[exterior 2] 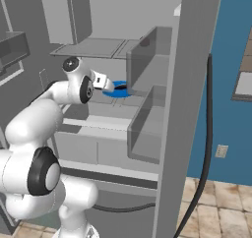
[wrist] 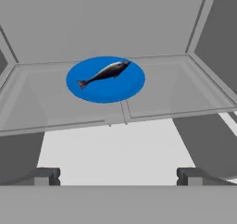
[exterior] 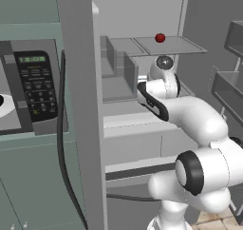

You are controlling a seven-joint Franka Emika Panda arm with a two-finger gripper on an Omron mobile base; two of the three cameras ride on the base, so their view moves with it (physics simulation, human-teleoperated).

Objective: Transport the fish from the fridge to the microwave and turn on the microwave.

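Observation:
Inside the fridge (exterior 2: pixel 147 50), a dark, slim fish (wrist: pixel 104 73) lies on a round blue plate (wrist: pixel 105 86) on a glass shelf. My gripper (wrist: pixel 118 177) is open and empty, level with the shelf's front and short of the plate. From the right base view the gripper (exterior 2: pixel 105 81) reaches into the fridge just left of the blue plate (exterior 2: pixel 119 89). The microwave (exterior: pixel 35 84) sits left of the fridge, with its black keypad, green display and white turntable plate (exterior: pixel 5 105) showing.
A small dark-red ball (exterior: pixel 160 37) rests on the upper glass shelf. Clear bins (exterior 2: pixel 147 114) line the fridge's side. Door shelves (exterior: pixel 228 91) hang at the right. A black handle (exterior: pixel 61 143) runs down the fridge's door.

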